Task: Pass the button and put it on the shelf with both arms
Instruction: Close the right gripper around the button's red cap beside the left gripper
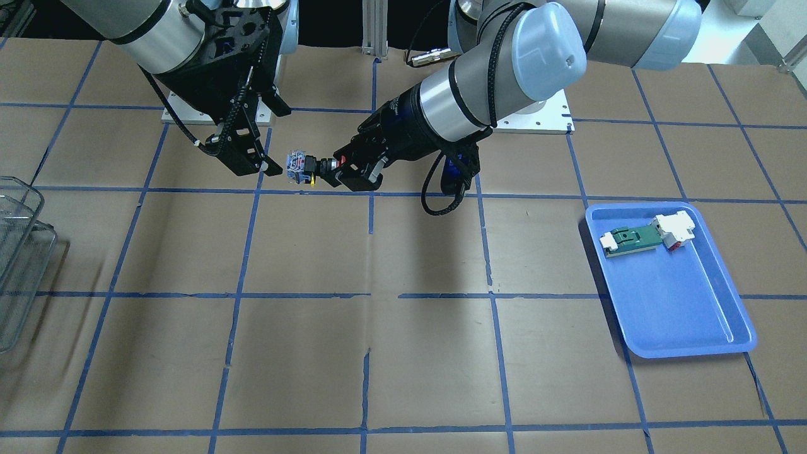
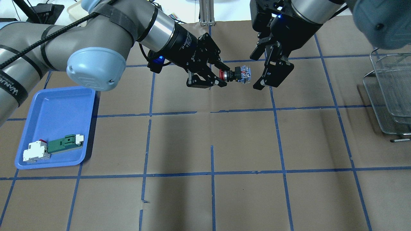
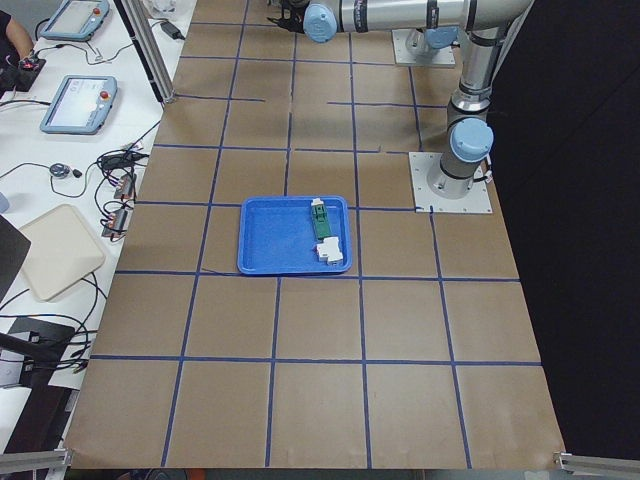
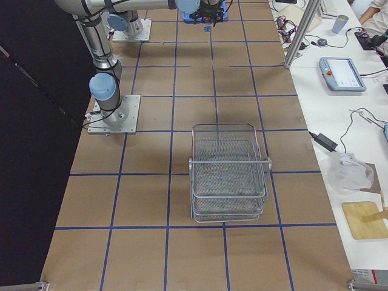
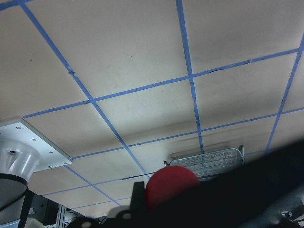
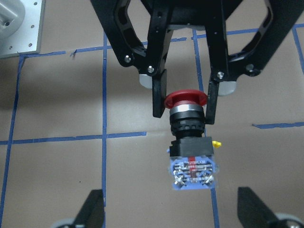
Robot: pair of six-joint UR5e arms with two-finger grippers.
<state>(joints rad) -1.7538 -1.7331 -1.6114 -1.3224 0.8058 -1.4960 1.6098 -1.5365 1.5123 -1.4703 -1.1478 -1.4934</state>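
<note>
Thumb-sized button (image 2: 239, 74) with glossy red mushroom cap, ribbed black collar and bluish-clear block body, pinched at the cap by the clenched left gripper (image 2: 223, 76), aloft over brown paper table (image 2: 212, 138). At its 3 o'clock, right gripper (image 2: 254, 73), fingers spread wide, not touching. Grey wire-mesh shelf (image 2: 387, 93) farther toward 3 o'clock.

The button (image 2: 239, 73) hung above the table (image 2: 244, 141), over the middle of its length, between the two grippers. The left gripper (image 2: 224, 76) lay on its left, fingers pressed to either side of the cap end. The right gripper (image 2: 254, 72) stood just to its right, fingers spread wide, clear of it. The tray (image 2: 51, 165) lay near the left end, with the flat part (image 2: 64, 145) in it along its robot-side wall. The shelf (image 4: 227, 176) stood near the right end.
</note>
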